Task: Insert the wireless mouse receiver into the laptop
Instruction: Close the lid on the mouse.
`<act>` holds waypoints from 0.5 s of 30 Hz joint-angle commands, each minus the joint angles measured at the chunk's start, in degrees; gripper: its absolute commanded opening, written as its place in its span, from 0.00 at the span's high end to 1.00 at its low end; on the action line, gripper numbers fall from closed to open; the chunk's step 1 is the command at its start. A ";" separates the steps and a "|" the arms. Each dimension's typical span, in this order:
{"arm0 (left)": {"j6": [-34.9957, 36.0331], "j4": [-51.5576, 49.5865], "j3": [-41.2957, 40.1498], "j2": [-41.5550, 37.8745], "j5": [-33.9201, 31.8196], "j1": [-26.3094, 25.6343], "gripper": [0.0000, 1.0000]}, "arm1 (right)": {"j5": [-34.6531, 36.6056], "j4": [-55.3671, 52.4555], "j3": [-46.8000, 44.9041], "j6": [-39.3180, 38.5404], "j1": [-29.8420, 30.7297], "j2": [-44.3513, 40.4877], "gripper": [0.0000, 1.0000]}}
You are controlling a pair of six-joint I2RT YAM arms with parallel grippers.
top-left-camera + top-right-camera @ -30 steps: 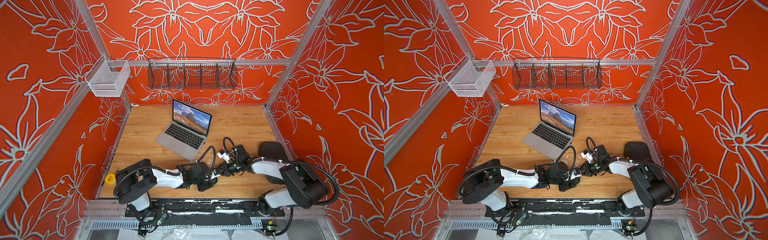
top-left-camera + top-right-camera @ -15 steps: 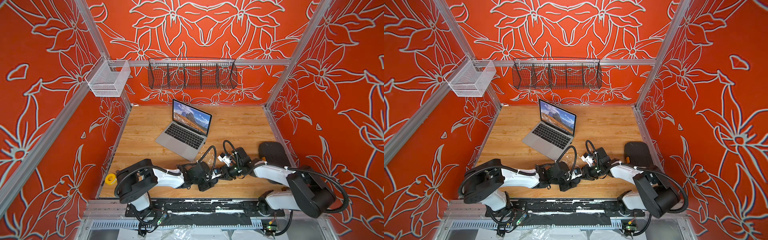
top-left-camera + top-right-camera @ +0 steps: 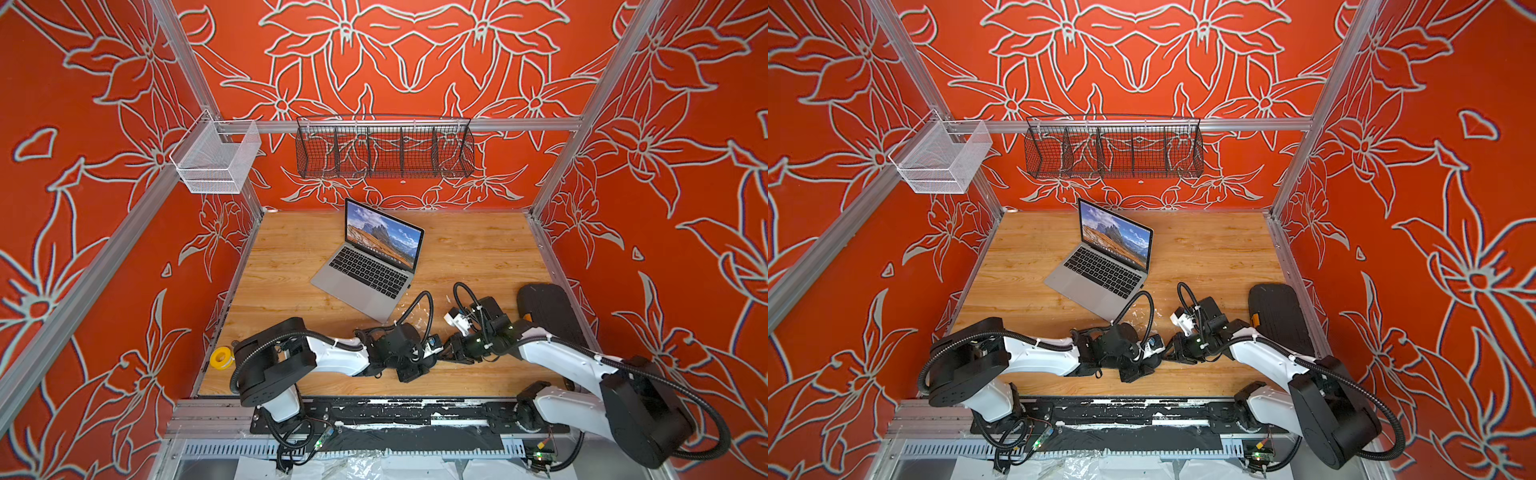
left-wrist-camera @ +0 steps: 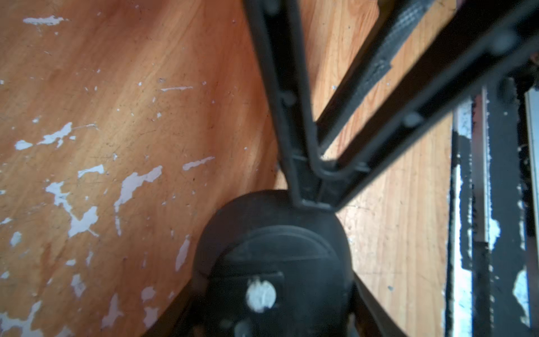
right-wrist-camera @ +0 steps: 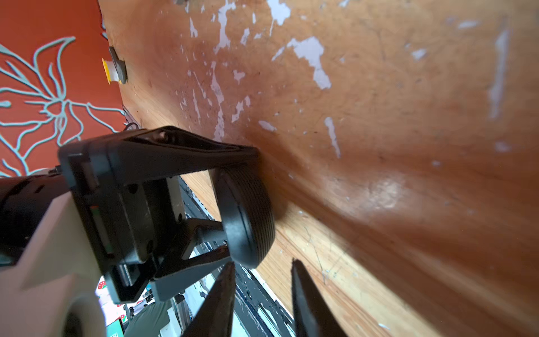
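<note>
Jaws of the left gripper clamp the black oval mouse on edge on the wooden desk, seemingly presenting it to the right gripper, whose jaws are slightly spread and empty. I cannot make out the tiny dark receiver; the silver-grey laptop waits apart.

Silver-grey laptop — red-orange walls, pale floral outlines
</note>
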 commanded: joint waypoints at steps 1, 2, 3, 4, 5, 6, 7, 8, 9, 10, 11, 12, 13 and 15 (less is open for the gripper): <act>-1.03 -8.93 -1.93 3.27 1.46 -0.31 0.91 | -0.06 1.61 0.12 0.55 -0.09 0.51 0.67; -1.03 -8.97 -1.89 3.30 1.39 -0.27 0.91 | -0.43 2.46 0.12 0.85 -0.03 0.80 0.67; -1.03 -9.02 -1.96 3.20 1.38 -0.30 0.91 | -0.51 2.89 0.05 0.98 -0.04 1.04 0.67; -1.03 -9.02 -1.88 3.21 1.39 -0.23 0.92 | -0.68 3.41 0.10 1.14 -0.05 1.33 0.67; -1.03 -9.02 -1.94 3.16 1.37 -0.28 0.92 | -0.85 3.87 0.14 1.11 -0.05 1.65 0.67; -1.03 -9.02 -1.95 3.14 1.36 -0.30 0.92 | -1.01 4.19 0.16 1.23 -0.07 1.97 0.68; -1.03 -9.02 -1.88 3.15 1.37 -0.28 0.92 | -1.13 4.43 0.17 1.20 -0.05 2.34 0.68; -1.08 -9.02 -1.91 3.10 1.29 -0.26 0.92 | -0.97 4.46 0.12 1.17 -0.05 2.70 0.69; -1.03 -8.98 -2.00 3.10 1.37 -0.30 0.92 | -0.87 4.63 -0.05 1.05 -0.02 3.07 0.69; -1.03 -8.93 -1.97 3.02 1.33 -0.30 0.92 | -0.87 4.78 -0.29 0.95 -0.02 3.67 0.69; -1.03 -8.93 -1.97 3.00 1.28 -0.23 0.92 | -1.02 5.04 -0.66 0.90 -0.06 4.39 0.69; -1.03 -8.86 -2.02 2.95 1.28 -0.33 0.92 | -1.21 5.50 -1.03 0.97 -0.01 5.07 0.69; -1.03 -8.80 -2.07 2.92 1.30 -0.25 0.93 | -1.38 6.23 -1.60 1.13 -0.02 5.88 0.70; -1.03 -8.72 -2.16 2.90 1.37 -0.25 0.94 | -1.71 7.38 -2.37 1.38 0.14 7.02 0.70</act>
